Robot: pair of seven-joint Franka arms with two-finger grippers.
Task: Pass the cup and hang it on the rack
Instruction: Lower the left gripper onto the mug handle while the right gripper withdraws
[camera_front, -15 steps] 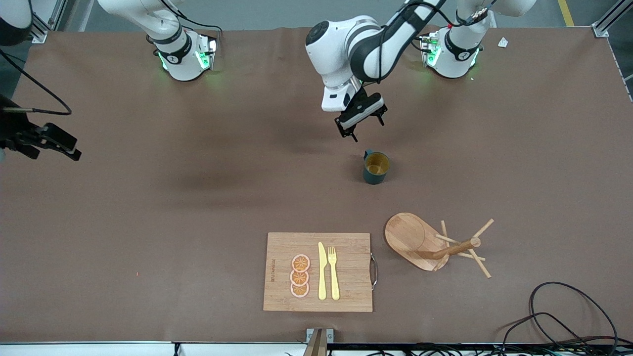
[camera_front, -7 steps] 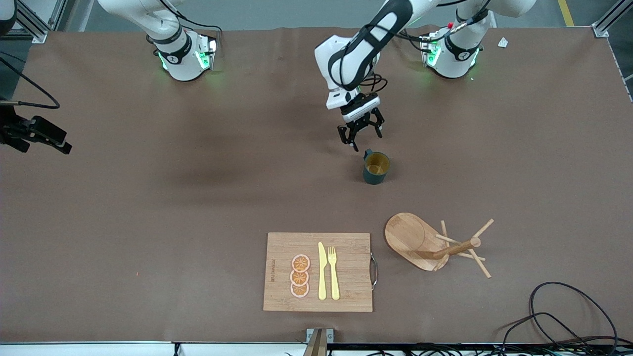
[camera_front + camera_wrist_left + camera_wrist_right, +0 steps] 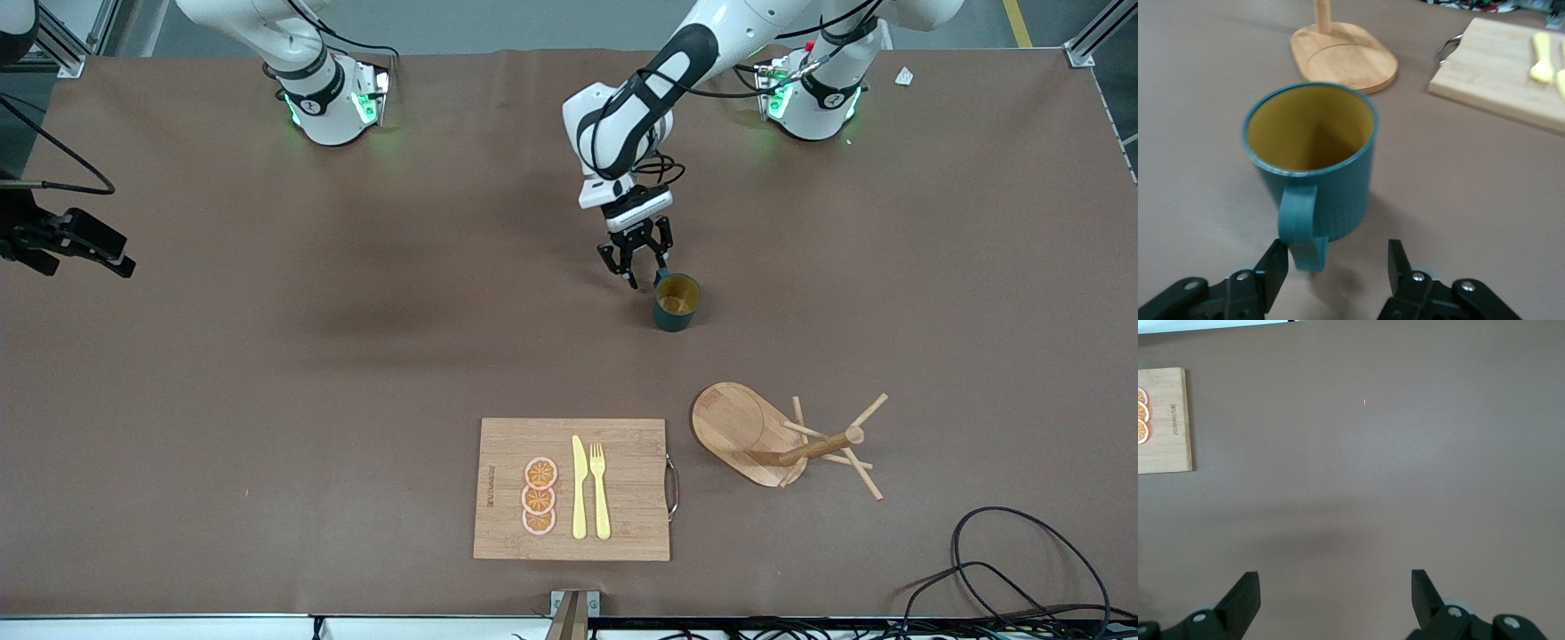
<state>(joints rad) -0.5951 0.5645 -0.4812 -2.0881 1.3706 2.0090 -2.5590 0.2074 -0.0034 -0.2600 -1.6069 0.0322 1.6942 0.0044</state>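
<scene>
The dark teal cup [image 3: 676, 307] with a yellow inside stands upright mid-table, its handle [image 3: 1300, 227] turned toward the robots' bases. My left gripper [image 3: 646, 277] is low at the cup. Its fingers are apart with the handle between them: one finger [image 3: 1273, 267] lies against the handle, the other stands clear of it. In the left wrist view the cup [image 3: 1318, 167] fills the middle above the left gripper [image 3: 1337, 257]. The wooden rack [image 3: 742, 431] stands nearer the front camera than the cup. My right gripper [image 3: 120, 260] waits open in the air at its arm's end of the table, nothing between its fingers [image 3: 1245, 593].
A bamboo cutting board [image 3: 631, 444] with a yellow knife [image 3: 579, 489], a fork [image 3: 600, 489] and orange slices [image 3: 539, 496] lies beside the rack, near the front edge. Cables [image 3: 1005, 569] coil at the front corner at the left arm's end.
The left gripper has come down from above the table to the cup's handle, and its fingers have narrowed around it. The right gripper has shifted only a little.
</scene>
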